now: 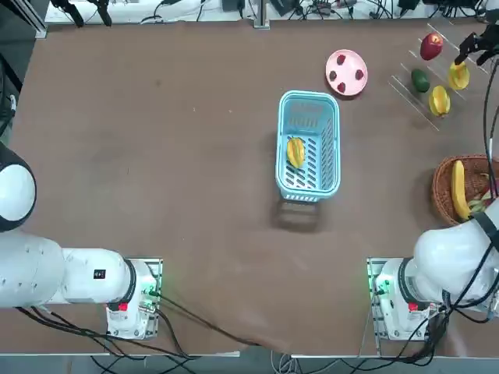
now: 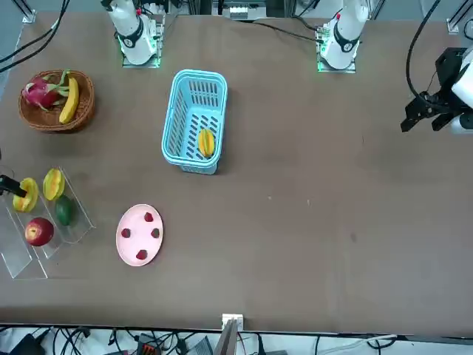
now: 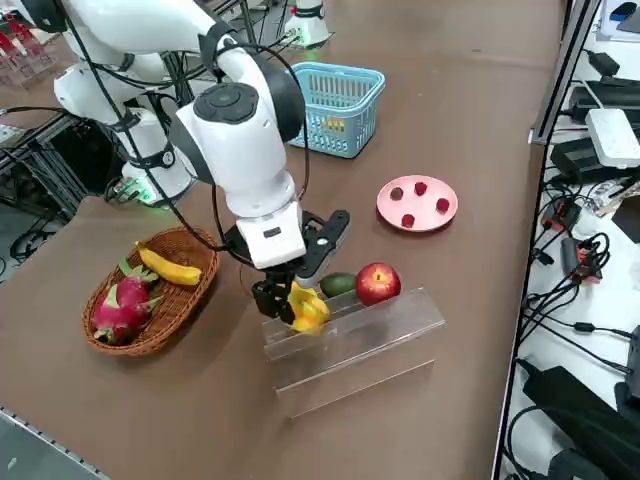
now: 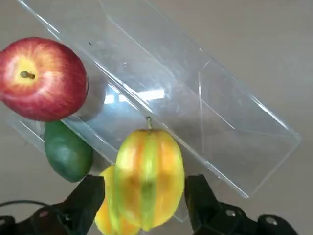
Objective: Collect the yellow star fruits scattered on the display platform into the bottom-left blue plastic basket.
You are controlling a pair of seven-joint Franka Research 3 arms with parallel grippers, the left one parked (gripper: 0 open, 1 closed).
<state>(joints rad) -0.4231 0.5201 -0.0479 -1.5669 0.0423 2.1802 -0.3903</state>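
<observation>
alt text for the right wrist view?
The open right hand straddles a yellow star fruit on the clear stand, a finger on either side. A second star fruit sits just behind it, with a green fruit and red apple nearby.

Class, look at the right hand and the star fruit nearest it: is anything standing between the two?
Nothing visible. The right hand is open with a finger on each side of the star fruit on the display platform; the apple and green fruit sit aside.

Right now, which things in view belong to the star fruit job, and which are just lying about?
Job:
- star fruits: one in the blue basket, two on the display platform
- nearer star fruit, between the open right gripper fingers

Lying about:
- red apple
- green fruit
- pink plate
- wicker basket
</observation>
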